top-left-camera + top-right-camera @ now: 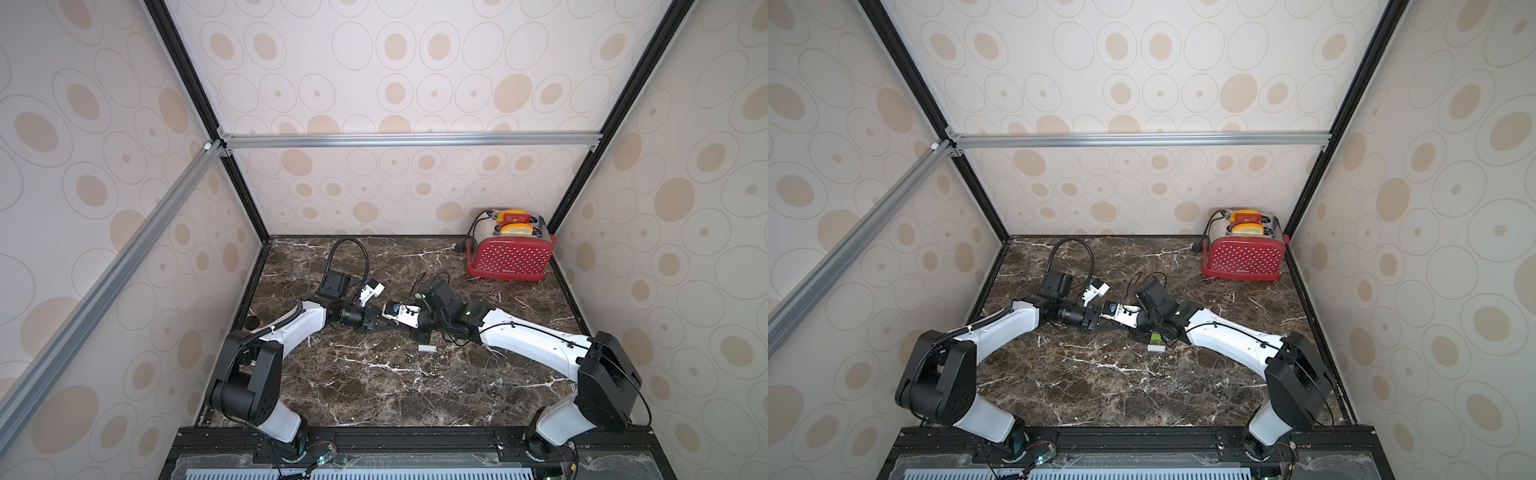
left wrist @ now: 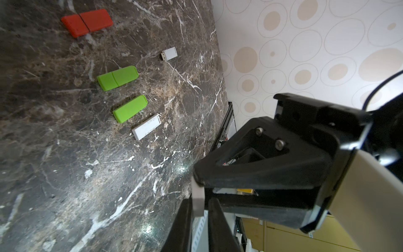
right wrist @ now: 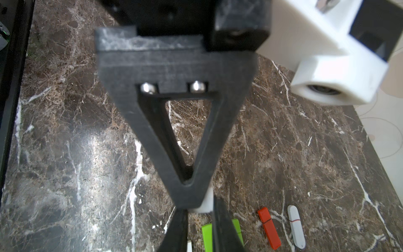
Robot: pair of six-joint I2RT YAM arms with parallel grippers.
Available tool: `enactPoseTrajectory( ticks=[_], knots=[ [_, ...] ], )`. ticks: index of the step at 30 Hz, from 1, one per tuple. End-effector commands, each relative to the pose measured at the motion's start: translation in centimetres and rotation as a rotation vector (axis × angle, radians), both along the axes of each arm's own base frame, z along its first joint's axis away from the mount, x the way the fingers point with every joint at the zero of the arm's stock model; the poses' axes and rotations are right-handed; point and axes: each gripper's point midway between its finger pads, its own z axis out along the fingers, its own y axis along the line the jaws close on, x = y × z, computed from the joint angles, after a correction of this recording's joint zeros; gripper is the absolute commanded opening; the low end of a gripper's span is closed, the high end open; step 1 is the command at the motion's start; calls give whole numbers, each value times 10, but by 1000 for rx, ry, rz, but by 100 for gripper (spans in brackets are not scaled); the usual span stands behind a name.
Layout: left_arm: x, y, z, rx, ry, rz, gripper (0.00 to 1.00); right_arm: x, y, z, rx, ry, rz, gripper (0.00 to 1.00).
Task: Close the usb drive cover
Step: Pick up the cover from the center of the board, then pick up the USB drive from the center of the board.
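A small white usb drive (image 2: 198, 199) hangs above the marble table at mid-table, pinched from opposite sides by both grippers. Its cover cannot be told apart from its body here. My left gripper (image 2: 198, 208) is shut on it, with a black finger on each side. My right gripper (image 3: 200, 215) is shut on the same white usb drive (image 3: 206, 204), and the left gripper's triangular finger (image 3: 174, 131) covers most of it. In both top views the left gripper (image 1: 376, 319) and right gripper (image 1: 387, 324) meet tip to tip, and they hide the drive.
Loose drives lie on the table beside the grippers: two green ones (image 2: 117, 78) (image 2: 130, 108), a red one (image 2: 87, 21), a white block (image 2: 146, 127), a short white one with a bare plug (image 2: 169, 53), and a rounded white one (image 3: 296, 225). A red toaster (image 1: 510, 253) stands at the back right.
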Motion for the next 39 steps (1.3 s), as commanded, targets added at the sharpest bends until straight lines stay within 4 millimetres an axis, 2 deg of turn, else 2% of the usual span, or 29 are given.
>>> enactPoseTrajectory(
  ticks=[1,7,9,13,15,18,20,24,27,32,39],
  knots=[
    [3,-4,7,-11,-31,-16,11,-3,2,13,29,-11,15,18],
    [4,-4,8,-10,-33,-15,7,-12,4,11,28,5,64,18],
    [5,-4,9,-7,-33,-12,0,-13,4,11,24,7,69,18],
    [5,-3,7,3,-31,-10,0,-16,4,10,22,10,79,20],
    [4,-3,7,4,-30,-12,0,-16,3,8,14,9,78,26],
    [3,-2,8,11,-31,-19,0,-14,-5,8,-13,-15,78,42],
    [4,0,10,20,-41,-19,0,-12,-17,6,-35,-11,67,50],
    [13,11,13,24,-42,23,0,-5,-51,2,-54,43,10,57],
    [20,21,12,14,-29,67,0,2,-80,-11,-114,68,-29,62],
    [19,27,14,7,-43,80,0,33,-121,-43,-222,127,-110,65],
    [13,27,17,-10,-43,65,0,80,-158,-76,-317,190,-235,68]
  ],
)
